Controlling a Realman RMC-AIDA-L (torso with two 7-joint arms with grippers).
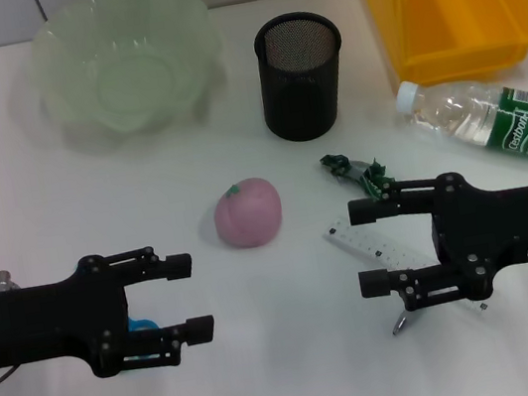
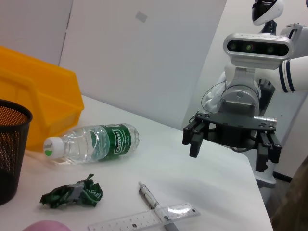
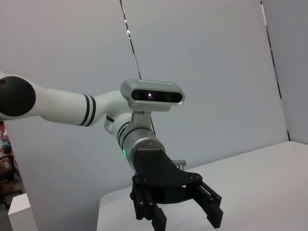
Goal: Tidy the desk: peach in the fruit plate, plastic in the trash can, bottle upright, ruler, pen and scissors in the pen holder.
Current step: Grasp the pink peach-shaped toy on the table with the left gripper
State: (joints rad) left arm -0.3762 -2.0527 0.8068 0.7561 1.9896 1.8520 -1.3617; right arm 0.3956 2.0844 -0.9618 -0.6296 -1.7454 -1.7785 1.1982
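A pink peach (image 1: pixel 247 213) lies mid-table, between my two grippers. Crumpled green plastic (image 1: pixel 352 170) (image 2: pixel 72 194) sits just beyond my right gripper (image 1: pixel 357 248) (image 2: pixel 228 151), which hovers open over the clear ruler (image 1: pixel 378 248) (image 2: pixel 144 219) and the pen (image 1: pixel 401 320) (image 2: pixel 148 195). The bottle (image 1: pixel 488 122) (image 2: pixel 94 142) lies on its side at the right. My left gripper (image 1: pixel 199 296) (image 3: pixel 183 216) is open at the front left. A blue bit (image 1: pixel 143 325), apparently the scissors, shows under it. The black mesh pen holder (image 1: pixel 299 72) stands upright at the back.
A pale green fruit plate (image 1: pixel 51 61) sits at the back left. A yellow bin (image 1: pixel 455 37) (image 2: pixel 33 96) stands at the back right, behind the bottle. The table's far edge meets the wall.
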